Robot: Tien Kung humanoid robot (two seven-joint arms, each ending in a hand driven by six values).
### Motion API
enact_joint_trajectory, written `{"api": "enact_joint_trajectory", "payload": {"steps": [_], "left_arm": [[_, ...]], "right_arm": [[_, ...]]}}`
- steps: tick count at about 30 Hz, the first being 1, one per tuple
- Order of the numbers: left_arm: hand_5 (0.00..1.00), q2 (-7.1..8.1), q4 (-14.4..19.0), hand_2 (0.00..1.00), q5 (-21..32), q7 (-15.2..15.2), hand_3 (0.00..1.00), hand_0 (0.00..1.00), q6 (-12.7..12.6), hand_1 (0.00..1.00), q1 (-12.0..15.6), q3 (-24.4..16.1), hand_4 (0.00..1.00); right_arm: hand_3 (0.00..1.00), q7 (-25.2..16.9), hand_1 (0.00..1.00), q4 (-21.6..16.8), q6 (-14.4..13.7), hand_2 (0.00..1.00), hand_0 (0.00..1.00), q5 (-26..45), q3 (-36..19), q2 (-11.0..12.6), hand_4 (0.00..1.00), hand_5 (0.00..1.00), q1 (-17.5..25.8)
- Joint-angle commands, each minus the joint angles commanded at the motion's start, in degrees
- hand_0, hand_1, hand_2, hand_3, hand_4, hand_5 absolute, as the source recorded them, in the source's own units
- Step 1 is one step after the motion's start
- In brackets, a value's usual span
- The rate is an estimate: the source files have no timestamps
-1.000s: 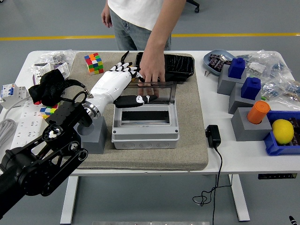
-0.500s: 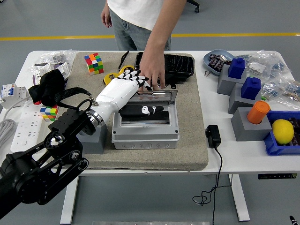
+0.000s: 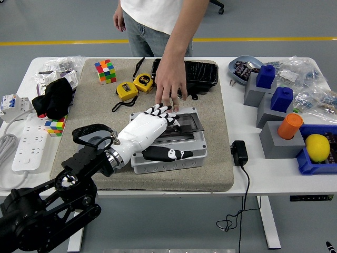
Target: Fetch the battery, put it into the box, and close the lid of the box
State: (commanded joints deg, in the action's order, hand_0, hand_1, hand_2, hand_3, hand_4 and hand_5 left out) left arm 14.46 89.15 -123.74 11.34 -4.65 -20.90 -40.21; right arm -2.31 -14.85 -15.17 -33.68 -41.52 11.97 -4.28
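On my bench (image 3: 274,179) a tan mat (image 3: 221,158) covers the middle. Toward its far left corner I see a colourful cube (image 3: 106,71), and just right of it two yellow tape measures (image 3: 134,86) lying side by side. A black tray (image 3: 199,74) sits at the mat's far edge. Off the mat's left edge lie a black cloth bundle (image 3: 52,98), a second small cube (image 3: 54,127) and a white power strip (image 3: 23,145). Off its right edge a black adapter (image 3: 239,153) trails its cord over the near edge. Near the right edge stand grey blocks topped with blue pieces (image 3: 266,76) and an orange cap (image 3: 290,126), beside a lemon (image 3: 317,147) in a blue tray (image 3: 310,164). Clear bags (image 3: 305,84) crowd the far right corner.
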Motion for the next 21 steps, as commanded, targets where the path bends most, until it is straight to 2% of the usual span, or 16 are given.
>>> {"api": "enact_joint_trajectory", "payload": {"steps": [5, 10, 11, 15, 17, 18, 21], "left_arm": [[0.998, 0.1, -0.08, 0.877, 0.21, -0.29, 0.67, 0.998, -0.08, 0.998, 1.02, 0.79, 0.998], [0.998, 0.27, 3.33, 0.872, 0.96, -1.48, 0.669, 0.998, -1.67, 0.998, 1.63, -1.5, 0.998], [0.998, 0.13, 4.49, 0.831, 2.13, -2.13, 0.678, 0.998, -2.03, 0.998, 1.91, -2.61, 0.998], [0.998, -1.22, 8.04, 0.831, 10.36, -6.55, 0.678, 0.998, -1.61, 0.998, 3.87, -8.68, 0.998], [0.998, -2.19, 9.63, 0.831, 14.83, -8.57, 0.678, 0.998, 0.04, 0.998, 5.03, -12.32, 0.998], [0.998, -2.74, 10.48, 0.793, 17.44, -9.5, 0.721, 0.974, 1.08, 0.892, 5.69, -14.54, 0.998], [0.998, -3.55, 10.95, 0.793, 24.89, -10.52, 0.721, 0.974, 2.97, 0.892, 6.87, -19.45, 0.998]], "right_arm": [[0.777, 0.0, 0.731, 0.07, -0.03, 0.737, 0.796, 0.09, 0.14, 0.06, 0.998, 0.998, 0.08], [0.776, -0.01, 0.731, 0.08, 0.01, 0.737, 0.796, 0.03, 0.14, 0.03, 0.998, 0.998, 0.13], [0.776, -0.01, 0.731, 0.08, 0.03, 0.737, 0.796, 0.01, 0.11, 0.01, 0.998, 0.998, 0.12], [0.776, 0.03, 0.731, 0.04, 0.09, 0.737, 0.796, -0.14, 0.05, -0.14, 0.998, 0.998, 0.12], [0.776, 0.06, 0.731, 0.05, 0.1, 0.737, 0.796, -0.19, 0.02, -0.25, 0.998, 0.998, 0.24], [0.776, 0.07, 0.731, 0.06, 0.09, 0.737, 0.796, -0.2, 0.06, -0.3, 0.998, 0.998, 0.34], [0.776, 0.08, 0.731, 0.13, 0.07, 0.737, 0.796, -0.13, 0.21, -0.37, 0.998, 0.998, 0.53]]}}
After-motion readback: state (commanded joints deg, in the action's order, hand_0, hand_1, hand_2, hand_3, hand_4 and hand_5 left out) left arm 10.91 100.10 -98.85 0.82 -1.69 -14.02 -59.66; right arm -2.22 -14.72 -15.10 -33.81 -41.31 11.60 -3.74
